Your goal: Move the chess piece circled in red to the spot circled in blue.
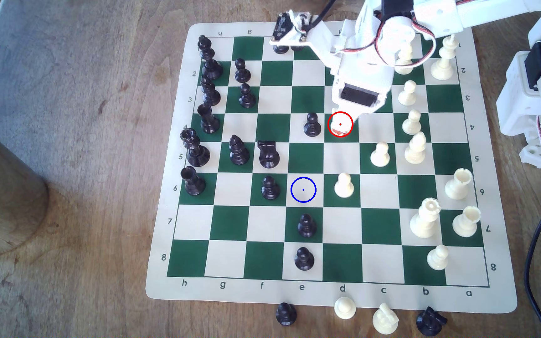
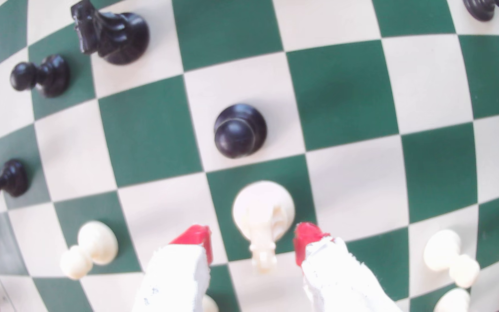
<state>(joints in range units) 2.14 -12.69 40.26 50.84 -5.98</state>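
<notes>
The chess piece (image 2: 262, 220), a cream-white knight, stands upright on a green square. My gripper (image 2: 252, 243) is open, its red-tipped fingers (image 2: 195, 240) on either side of the knight with gaps showing. In the exterior view my gripper (image 1: 340, 127) hangs over the red-ringed green square and hides most of the piece. The spot (image 1: 303, 189), a cream square with a blue ring and dot, lies two rows nearer the board's front edge and one column towards the exterior view's left, with nothing on it.
A black pawn (image 1: 312, 125) stands one square from the gripper, on the exterior view's left. A black pawn (image 1: 270, 188) and a white pawn (image 1: 344, 185) flank the spot. A black knight (image 1: 267, 154) is close by. Captured pieces (image 1: 344, 308) lie off the front edge.
</notes>
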